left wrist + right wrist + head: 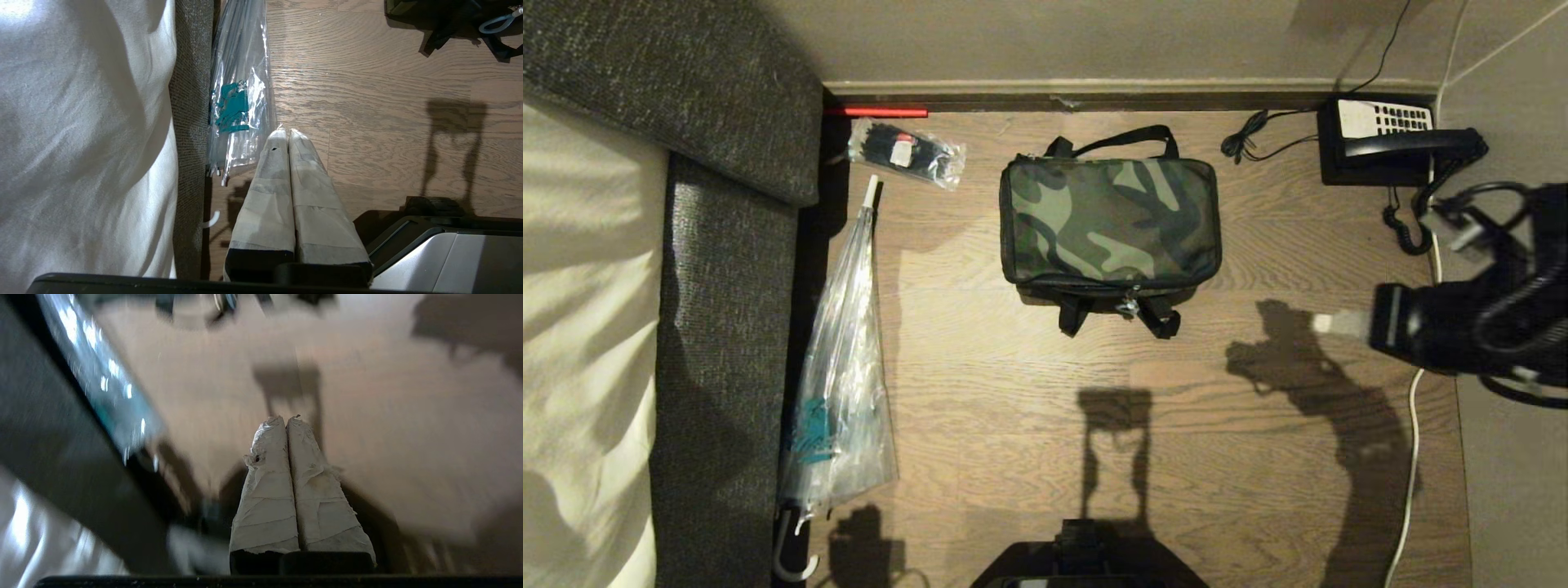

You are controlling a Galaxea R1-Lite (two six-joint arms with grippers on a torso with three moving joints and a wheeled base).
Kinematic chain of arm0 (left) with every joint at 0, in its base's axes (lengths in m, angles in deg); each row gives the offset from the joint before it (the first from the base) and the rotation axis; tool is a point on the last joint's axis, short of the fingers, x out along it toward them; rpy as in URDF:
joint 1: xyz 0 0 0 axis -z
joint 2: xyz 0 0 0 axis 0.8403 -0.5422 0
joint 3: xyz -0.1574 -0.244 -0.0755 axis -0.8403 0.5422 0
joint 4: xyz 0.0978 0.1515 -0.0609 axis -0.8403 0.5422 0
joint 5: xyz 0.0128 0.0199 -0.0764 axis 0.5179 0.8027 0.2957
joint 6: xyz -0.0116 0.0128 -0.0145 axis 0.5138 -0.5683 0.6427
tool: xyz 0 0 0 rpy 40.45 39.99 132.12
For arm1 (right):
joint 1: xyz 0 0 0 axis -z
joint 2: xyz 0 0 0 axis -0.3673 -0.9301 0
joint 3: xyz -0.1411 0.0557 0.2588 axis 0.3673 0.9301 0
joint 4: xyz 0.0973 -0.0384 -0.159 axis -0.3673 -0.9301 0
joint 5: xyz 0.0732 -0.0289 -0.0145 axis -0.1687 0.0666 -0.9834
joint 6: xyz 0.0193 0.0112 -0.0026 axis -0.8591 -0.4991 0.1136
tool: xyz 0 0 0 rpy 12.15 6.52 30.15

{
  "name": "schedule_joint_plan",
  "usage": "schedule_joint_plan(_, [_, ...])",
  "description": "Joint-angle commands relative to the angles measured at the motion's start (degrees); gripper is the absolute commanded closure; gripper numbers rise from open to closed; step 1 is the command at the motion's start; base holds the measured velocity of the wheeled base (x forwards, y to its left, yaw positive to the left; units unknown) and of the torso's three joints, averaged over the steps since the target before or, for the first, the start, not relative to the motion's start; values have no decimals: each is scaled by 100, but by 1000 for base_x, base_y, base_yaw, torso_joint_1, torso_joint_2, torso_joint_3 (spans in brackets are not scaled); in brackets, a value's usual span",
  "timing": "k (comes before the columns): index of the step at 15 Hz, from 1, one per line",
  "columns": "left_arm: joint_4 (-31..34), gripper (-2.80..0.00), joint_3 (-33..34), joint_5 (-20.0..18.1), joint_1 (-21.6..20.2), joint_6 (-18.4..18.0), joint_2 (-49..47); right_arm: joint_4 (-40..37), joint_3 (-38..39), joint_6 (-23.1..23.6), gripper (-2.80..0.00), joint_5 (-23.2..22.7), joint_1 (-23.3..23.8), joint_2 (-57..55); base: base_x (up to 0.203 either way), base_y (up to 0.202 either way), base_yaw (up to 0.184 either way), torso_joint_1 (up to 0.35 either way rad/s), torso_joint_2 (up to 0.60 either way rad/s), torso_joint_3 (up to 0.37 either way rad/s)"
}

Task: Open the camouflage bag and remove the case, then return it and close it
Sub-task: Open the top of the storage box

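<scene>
Camouflage bag (1109, 222) zipped on floor (1013, 408), centre-far; right gripper (1331, 324) right, left gripper (288, 132) near-left: jaws together, empty.

The camouflage bag (1109, 222) is matt woven cloth on a grained wood floor (1029, 408). The umbrella (841, 367) is glossy clear plastic. Both grippers' fingers (278, 179) wear wrinkled pale tape.

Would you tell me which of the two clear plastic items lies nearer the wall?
The small packet of black ties, beyond the long wrapped umbrella by the sofa.
</scene>
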Motion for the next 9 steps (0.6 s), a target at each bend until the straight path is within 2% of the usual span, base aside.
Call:
schedule_joint_plan(1, [-2, 0, 9, 2, 0, -3, 0, 1298, -260, -151, 0, 604, -647, -1552, 0, 0, 0, 0, 0, 0])
schedule_joint_plan(3, [-2, 0, 3, 2, 0, -3, 0, 2253, -331, -290, 0, 1159, -1264, -2025, 0, 0, 0, 0, 0, 0])
schedule_joint_plan(6, [-2, 0, 9, 2, 0, -3, 0, 3249, -212, -234, 0, 1476, -1777, -2641, 0, 0, 0, 0, 0, 0])
schedule_joint_plan(7, [-2, 0, 9, 2, 0, 2, 0, 3549, -219, 0, 0, 1742, -1915, -2817, 0, 0, 0, 0, 0, 0])
schedule_joint_plan(9, [-2, 0, 9, 2, 0, 5, 0, 3980, -63, 1188, 0, 2094, -1971, -2961, 0, 0, 0, 0, 0, 0])
